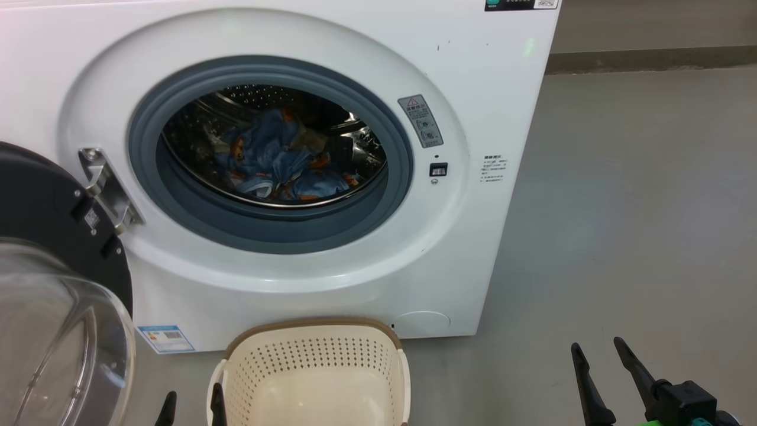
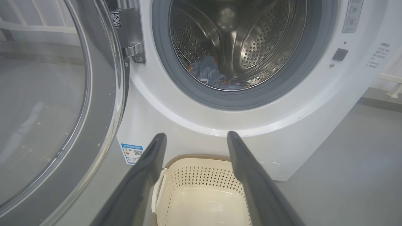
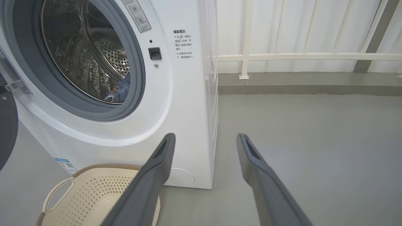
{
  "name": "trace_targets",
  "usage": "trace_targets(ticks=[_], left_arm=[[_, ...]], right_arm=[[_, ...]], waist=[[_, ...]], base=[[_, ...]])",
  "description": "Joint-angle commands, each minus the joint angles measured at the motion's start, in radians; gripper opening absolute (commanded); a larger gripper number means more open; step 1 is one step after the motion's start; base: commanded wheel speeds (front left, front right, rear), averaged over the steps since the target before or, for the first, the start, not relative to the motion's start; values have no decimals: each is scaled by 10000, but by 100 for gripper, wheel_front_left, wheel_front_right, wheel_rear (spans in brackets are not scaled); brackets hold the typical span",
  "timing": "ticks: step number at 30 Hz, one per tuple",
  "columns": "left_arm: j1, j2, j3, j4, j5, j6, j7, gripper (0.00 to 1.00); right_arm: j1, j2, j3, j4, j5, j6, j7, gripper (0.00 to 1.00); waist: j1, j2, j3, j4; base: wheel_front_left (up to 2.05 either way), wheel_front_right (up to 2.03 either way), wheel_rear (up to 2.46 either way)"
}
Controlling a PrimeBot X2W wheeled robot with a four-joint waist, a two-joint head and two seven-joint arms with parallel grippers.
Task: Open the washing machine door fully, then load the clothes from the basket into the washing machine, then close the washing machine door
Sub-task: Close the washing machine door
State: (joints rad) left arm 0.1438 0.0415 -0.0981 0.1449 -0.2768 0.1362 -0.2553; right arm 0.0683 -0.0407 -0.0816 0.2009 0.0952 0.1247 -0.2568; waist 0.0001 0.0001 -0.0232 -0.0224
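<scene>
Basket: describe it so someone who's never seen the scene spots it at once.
Find the big white washing machine with its round black door swung open on the left. On the grey floor right in front of it stands the basket. It alone is cream perforated plastic, with a brown woven-look rim and side handles, and looks empty.

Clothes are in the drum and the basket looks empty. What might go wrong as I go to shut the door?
1. The clothes lie low just behind the grey seal; a fold might catch there when the washing machine door closes.
2. The left claw is open in mid-air, well back from the basket and the door; reaching for the door could knock the basket.
</scene>
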Motion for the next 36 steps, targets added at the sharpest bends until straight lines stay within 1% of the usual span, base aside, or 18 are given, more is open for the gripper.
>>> trace_targets(ticks=[1, 6, 14, 19, 25, 36], left_arm=[[-328, 87, 312, -186, 46, 26, -65, 100], [-321, 87, 273, -185, 62, 28, -65, 100], [-336, 87, 259, -248, 72, 14, -65, 100], [-319, 87, 270, -266, 94, 26, -65, 100], [-312, 87, 256, -282, 95, 33, -65, 100], [-311, 87, 268, -304, 79, 61, -65, 100]], right_arm=[[-105, -95, 258, -227, -24, 60, -49, 100], [-108, -95, 270, -213, -33, 60, -49, 100], [-120, -95, 249, -216, -41, 60, -49, 100], [-118, -95, 264, -198, -16, 60, -49, 100], [-115, -95, 267, -201, -12, 60, -49, 100], [-103, -95, 281, -216, -18, 60, -49, 100]], waist=[[-1, -1, 2, -4], [-1, -1, 20, -20], [-1, -1, 59, -54], [-1, -1, 71, -68], [-1, -1, 92, -64], [-1, -1, 96, -68]], base=[[-107, 107, 0], [-148, 148, 0], [-199, 199, 0], [-134, 134, 0], [-59, 59, 0], [-1, 1, 0]])
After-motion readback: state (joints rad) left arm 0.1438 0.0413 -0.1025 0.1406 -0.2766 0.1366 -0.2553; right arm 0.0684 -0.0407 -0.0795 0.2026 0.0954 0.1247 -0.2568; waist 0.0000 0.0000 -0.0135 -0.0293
